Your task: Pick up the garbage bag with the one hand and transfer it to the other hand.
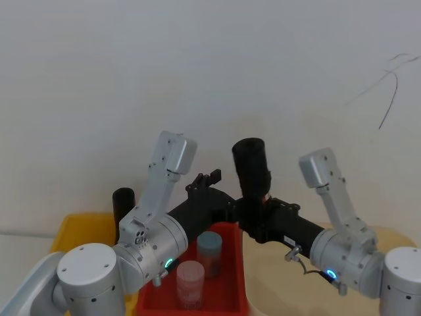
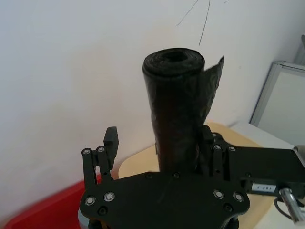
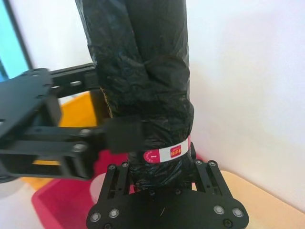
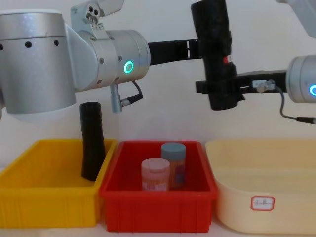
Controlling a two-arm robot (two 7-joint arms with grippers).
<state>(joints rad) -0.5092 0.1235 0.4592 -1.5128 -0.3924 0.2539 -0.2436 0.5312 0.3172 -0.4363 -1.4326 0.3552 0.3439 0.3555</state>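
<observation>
Silver-grey arms (image 4: 49, 54) with black forearms (image 4: 173, 51); one green ring (image 4: 129, 67), one blue ring (image 1: 331, 274).

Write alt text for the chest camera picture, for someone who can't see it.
The black garbage bag hangs upright in mid-air, the right gripper shut on its lower part, the open left gripper at its upper part. Below: a yellow bin holding a plain black roll, a red bin with two jars, a cream tub.

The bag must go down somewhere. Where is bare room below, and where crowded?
Cream tub looks bare. Yellow bin: bare left of the plain roll at its right wall. Red bin: crowded, pink jar and blue jar. Right gripper holds the bag overhead; left gripper open around it.
</observation>
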